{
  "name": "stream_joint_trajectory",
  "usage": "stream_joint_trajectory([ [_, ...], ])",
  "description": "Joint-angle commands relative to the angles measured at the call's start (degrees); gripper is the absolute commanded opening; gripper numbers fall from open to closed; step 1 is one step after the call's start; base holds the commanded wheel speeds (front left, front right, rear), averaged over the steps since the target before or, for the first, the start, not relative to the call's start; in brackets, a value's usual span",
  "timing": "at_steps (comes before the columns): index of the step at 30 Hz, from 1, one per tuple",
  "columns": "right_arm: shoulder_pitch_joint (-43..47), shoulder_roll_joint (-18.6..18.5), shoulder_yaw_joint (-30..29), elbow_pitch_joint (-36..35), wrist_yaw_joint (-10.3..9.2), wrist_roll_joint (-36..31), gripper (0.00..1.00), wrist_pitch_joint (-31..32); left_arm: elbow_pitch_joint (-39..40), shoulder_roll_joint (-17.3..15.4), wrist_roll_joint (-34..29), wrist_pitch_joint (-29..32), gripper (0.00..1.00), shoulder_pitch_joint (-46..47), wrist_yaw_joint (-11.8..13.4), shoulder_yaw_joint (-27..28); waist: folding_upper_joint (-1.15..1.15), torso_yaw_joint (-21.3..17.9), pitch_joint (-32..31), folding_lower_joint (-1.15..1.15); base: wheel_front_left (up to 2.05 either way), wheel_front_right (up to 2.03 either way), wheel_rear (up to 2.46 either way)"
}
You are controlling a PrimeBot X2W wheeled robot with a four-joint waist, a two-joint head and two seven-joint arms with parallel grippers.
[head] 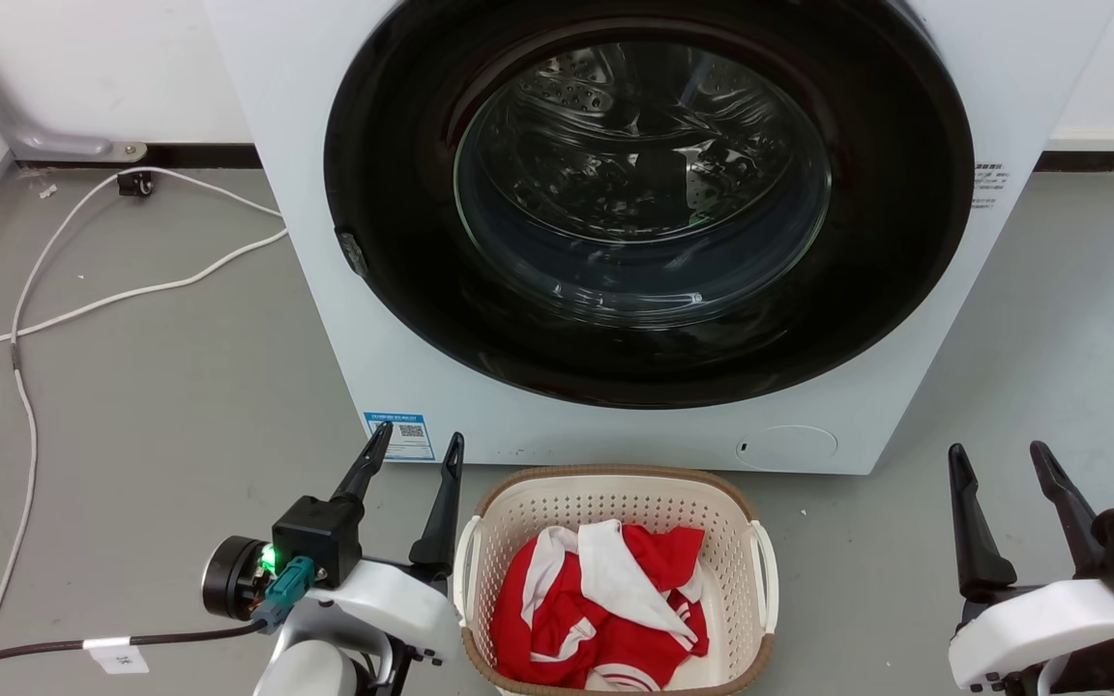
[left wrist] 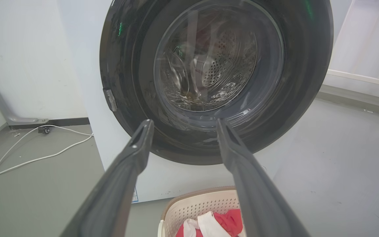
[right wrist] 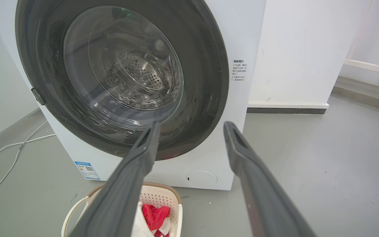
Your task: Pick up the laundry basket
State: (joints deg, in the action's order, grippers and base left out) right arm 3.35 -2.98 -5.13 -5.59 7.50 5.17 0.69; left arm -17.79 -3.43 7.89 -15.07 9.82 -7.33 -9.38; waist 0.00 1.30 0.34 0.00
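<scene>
The laundry basket [head: 731, 527] is cream plastic with perforated walls, a brown rim and white side handles. It sits on the grey floor just in front of the washer, holding red and white clothes [head: 605, 604]. My left gripper [head: 417, 448] stands open just left of the basket, its fingers apart and empty. Well to the basket's right, my right gripper [head: 1000, 456] is open and empty too. The left wrist view catches the basket [left wrist: 189, 205] low between the open fingers [left wrist: 137, 148]. In the right wrist view the basket [right wrist: 166, 200] lies at the bottom left, partly behind a finger [right wrist: 145, 154].
A white front-loading washer [head: 344, 319] with a shut dark round door [head: 649, 203] fills the space behind the basket. White cables [head: 83, 300] trail over the floor at the left. A black cable [head: 35, 650] runs from my left wrist.
</scene>
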Motion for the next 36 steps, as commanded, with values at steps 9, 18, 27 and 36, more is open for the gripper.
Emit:
stream_joint_trajectory([
  [9,-2.45,0.18,-0.23,0.65,-0.01,-0.02,1.0,-0.28,0.19,0.22,0.58,-0.15,1.0,2.14,-0.1,0.73,0.0,-0.47,3.16,0.0,0.0,0.0,0.0],
  [18,-7.69,0.15,0.26,2.68,-0.01,-0.22,1.0,0.38,-2.26,0.32,1.26,-0.15,1.0,8.92,-0.14,1.42,0.0,-1.24,13.73,0.0,0.0,0.0,0.0],
  [27,-15.84,0.16,1.98,10.19,-0.01,0.72,1.0,-1.21,-12.13,-1.33,3.08,-0.15,1.0,18.07,-0.19,2.26,0.0,-2.68,25.55,0.0,0.0,0.0,0.0],
  [36,-25.97,0.15,5.41,23.43,-0.01,2.39,1.0,-3.39,-24.83,-5.37,9.31,-0.06,1.0,27.69,-0.14,-0.87,0.0,-4.86,35.75,0.0,0.0,0.0,0.0],
])
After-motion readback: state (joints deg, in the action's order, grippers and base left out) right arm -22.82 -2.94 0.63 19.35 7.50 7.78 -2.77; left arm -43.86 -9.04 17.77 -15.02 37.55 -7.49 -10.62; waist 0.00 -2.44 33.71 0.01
